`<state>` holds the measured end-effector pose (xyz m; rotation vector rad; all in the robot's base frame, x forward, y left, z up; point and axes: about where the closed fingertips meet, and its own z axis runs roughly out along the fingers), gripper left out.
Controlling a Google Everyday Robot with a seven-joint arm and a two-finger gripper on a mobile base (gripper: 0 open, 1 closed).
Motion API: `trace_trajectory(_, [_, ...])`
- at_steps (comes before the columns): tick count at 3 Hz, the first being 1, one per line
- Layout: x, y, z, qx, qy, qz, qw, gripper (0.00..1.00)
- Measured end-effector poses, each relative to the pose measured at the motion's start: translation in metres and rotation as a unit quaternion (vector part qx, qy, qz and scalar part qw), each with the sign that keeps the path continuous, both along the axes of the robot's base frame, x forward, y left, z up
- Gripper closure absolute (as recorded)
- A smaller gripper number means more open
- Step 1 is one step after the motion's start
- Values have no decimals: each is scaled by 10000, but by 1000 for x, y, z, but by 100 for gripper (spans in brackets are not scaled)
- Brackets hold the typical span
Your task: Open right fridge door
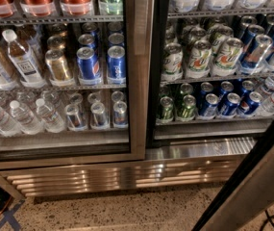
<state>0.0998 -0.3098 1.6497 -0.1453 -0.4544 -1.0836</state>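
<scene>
The right fridge door [254,189] stands swung open. Only its lower part shows, as a brushed-steel frame with a black gasket edge running diagonally across the lower right corner. Behind it the right compartment [213,61] is uncovered, with shelves of green and blue cans. The left fridge door [139,81] is shut, with water bottles, gold cans and blue cans behind its glass. My gripper is not in view.
A steel grille panel [127,174] runs along the fridge's base. Speckled floor [117,211] lies in front. Blue tape marks [9,218] and an orange cable are at the lower left. A black cable [273,220] lies at the lower right.
</scene>
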Motion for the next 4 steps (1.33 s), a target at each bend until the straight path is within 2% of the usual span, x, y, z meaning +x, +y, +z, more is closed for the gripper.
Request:
trace_trajectory(1, [-6, 26, -4, -333, -190, -16, 9993, 0])
trace_trajectory(2, [-8, 39, -5, -522, -237, 42, 9983, 0])
trace_trajectory(3, [-9, 40, -5, -526, -245, 33, 9983, 0])
trace_trajectory(4, [-22, 51, -11, -659, -500, -266, 9962, 0])
